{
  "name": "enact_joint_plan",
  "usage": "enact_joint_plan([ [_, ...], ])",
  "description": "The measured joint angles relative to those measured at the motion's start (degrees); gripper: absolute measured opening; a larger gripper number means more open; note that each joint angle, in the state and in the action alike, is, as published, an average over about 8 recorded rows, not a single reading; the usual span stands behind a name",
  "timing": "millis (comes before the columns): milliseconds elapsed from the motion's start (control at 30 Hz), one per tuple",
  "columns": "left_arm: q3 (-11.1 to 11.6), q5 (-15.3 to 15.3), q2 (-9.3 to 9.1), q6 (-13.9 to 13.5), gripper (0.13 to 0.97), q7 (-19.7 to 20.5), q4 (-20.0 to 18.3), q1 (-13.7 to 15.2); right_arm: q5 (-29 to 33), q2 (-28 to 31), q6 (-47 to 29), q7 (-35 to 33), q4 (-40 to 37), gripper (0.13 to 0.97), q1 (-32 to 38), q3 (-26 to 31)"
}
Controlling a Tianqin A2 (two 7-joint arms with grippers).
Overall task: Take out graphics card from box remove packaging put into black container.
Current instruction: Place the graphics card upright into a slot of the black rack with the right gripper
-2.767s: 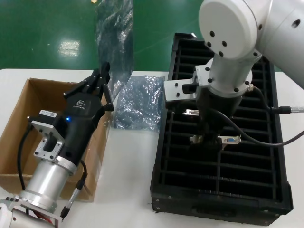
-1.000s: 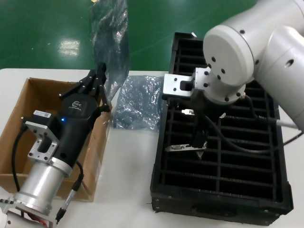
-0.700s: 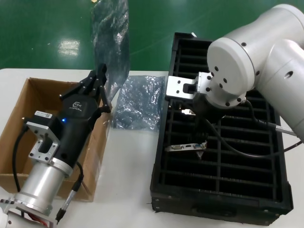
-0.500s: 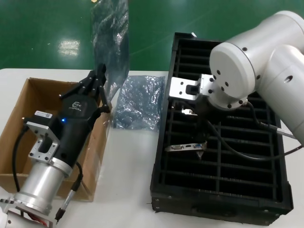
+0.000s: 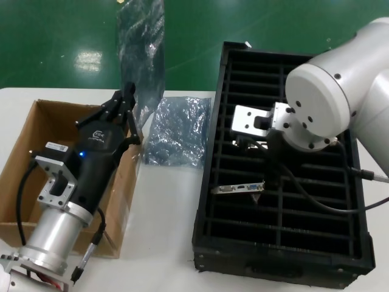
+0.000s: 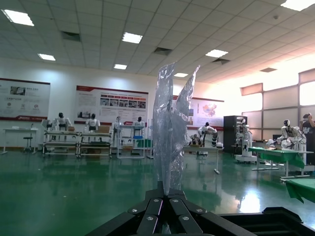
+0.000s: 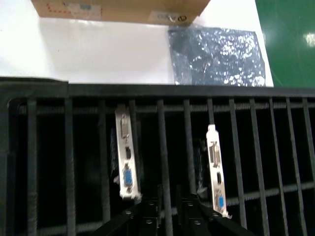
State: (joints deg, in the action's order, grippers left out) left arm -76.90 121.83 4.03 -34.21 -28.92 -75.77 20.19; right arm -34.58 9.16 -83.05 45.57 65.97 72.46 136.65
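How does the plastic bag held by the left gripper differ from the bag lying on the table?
The held bag stands upright, pinched by the left gripper; the lying bag rests flat on the table, untouched. The held bag looks long and narrow; the lying bag looks wider. Both are translucent, bluish, crinkly plastic.

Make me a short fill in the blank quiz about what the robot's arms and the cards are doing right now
1. The left tool is shut on a ____, held up above the box.
2. The right wrist view shows ____ cards standing in the tray slots.
3. A second bag lies flat on the table between the box and the ____.
4. The nearer card's silver bracket sits in the tray's ____ column.

Missing words: bag; two; tray; left
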Motion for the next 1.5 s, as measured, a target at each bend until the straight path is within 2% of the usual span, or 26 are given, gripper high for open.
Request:
enact_joint_plan([
  [133, -0.1, 0.0, -0.05, 0.0, 0.14, -0.1, -0.1, -0.1, 0.8, 0.8, -1.7, 1.3, 2.6, 0.193, -0.8, -0.8],
  [433, 0.0, 0.0, 0.07, 0.0, 0.14, 0.0, -0.6, -0.4, 0.5, 0.1, -2.4, 1.8, 5.3, 0.138, -1.8, -2.6],
  [733, 0.2, 0.2, 0.12, -0.2, 0.14, 0.0, -0.6, -0.5, 0.0, -0.3, -5.0, 2.9, 7.7, 0.136, -2.8, -2.4],
  [1033, 0.0, 0.1, 0.0, -0.5, 0.14, -0.3, -0.5, -0.5, -2.5, 2.0, -6.7, 5.7, 9.5, 0.134, -2.6, 0.8],
  [1500, 0.1, 0.1, 0.07, -0.3, 0.14, -0.5, -0.5, -0.5, -2.2, 3.1, -6.8, 6.3, 9.0, 0.134, -2.7, 1.4],
])
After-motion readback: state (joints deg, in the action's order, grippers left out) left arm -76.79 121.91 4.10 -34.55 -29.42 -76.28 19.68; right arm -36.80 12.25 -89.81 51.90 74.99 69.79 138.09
